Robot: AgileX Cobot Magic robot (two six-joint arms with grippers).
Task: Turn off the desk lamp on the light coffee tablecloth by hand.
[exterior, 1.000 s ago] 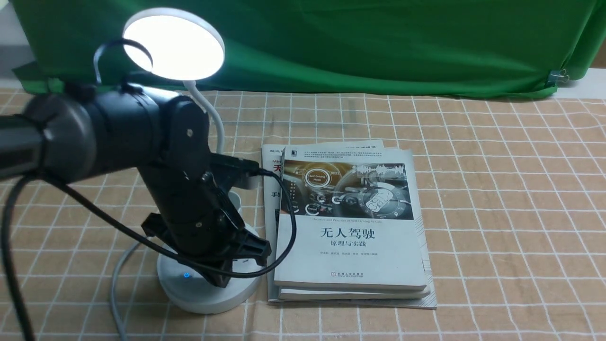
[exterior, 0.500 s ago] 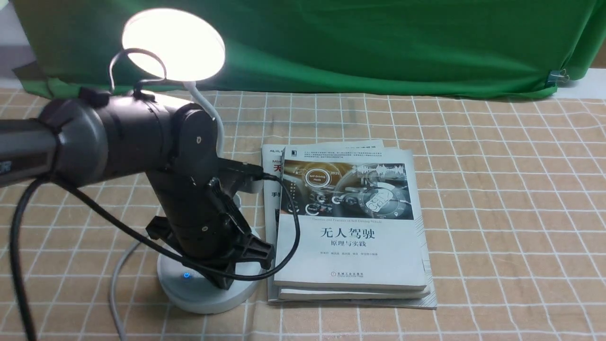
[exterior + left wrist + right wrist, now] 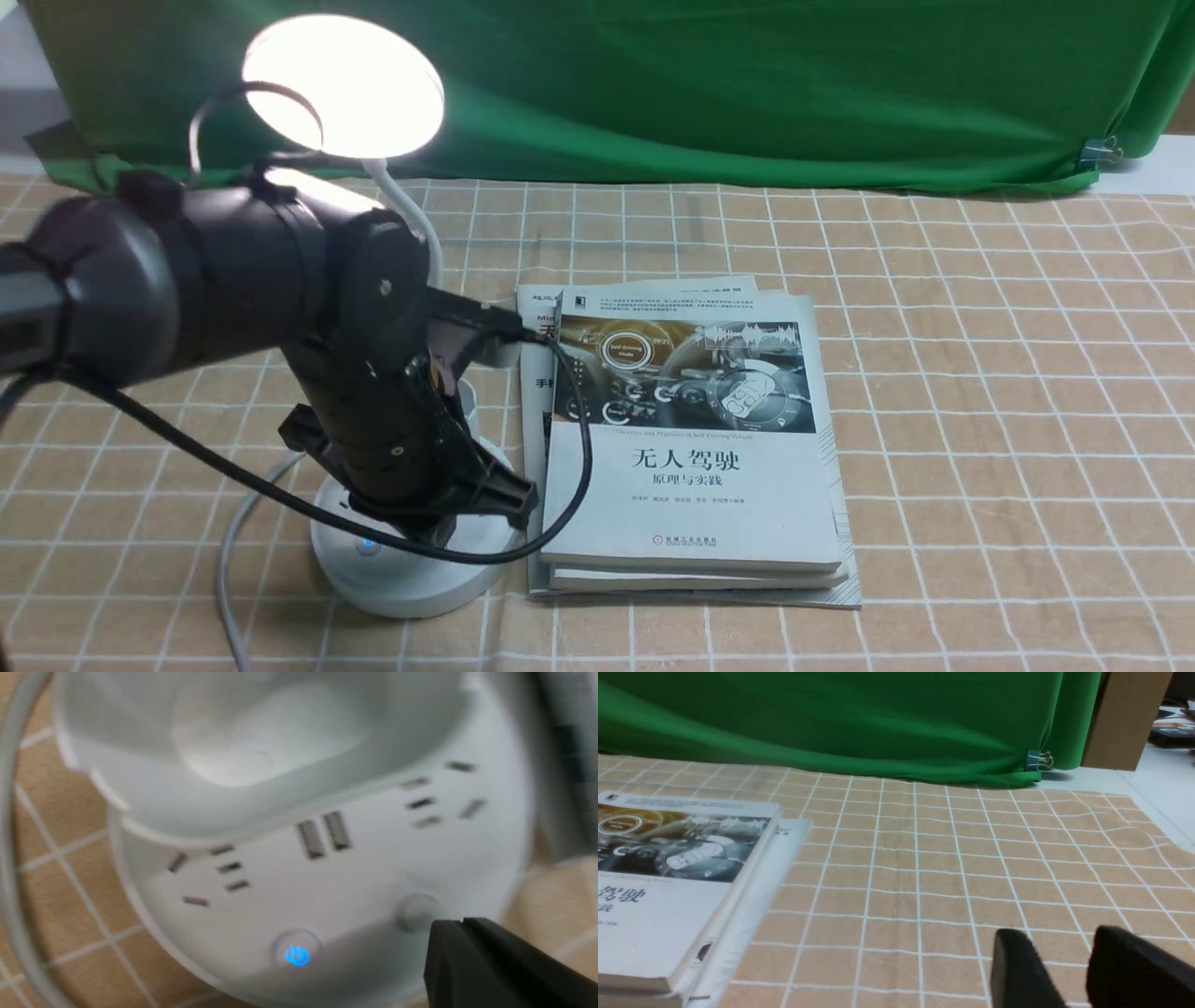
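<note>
The white desk lamp (image 3: 344,86) stands at the left on the light coffee tablecloth (image 3: 980,392), its disc head lit with a warm glow. My left gripper (image 3: 439,537) is shut and empty, pointing down at the lamp's round base (image 3: 401,579). In the left wrist view its tip (image 3: 460,924) sits right at the plain round button (image 3: 417,911), beside the blue-lit power button (image 3: 296,954); the blue light also shows in the front view (image 3: 367,545). My right gripper (image 3: 1057,940) is open over bare cloth, and out of the front view.
A stack of books (image 3: 686,448) lies right beside the lamp base; it also shows in the right wrist view (image 3: 677,877). The lamp's grey cord (image 3: 229,551) curves off the left of the base. A green backdrop (image 3: 709,84) hangs behind.
The lamp's light went from cool white to warm. My left arm barely moved and stayed over the base.
</note>
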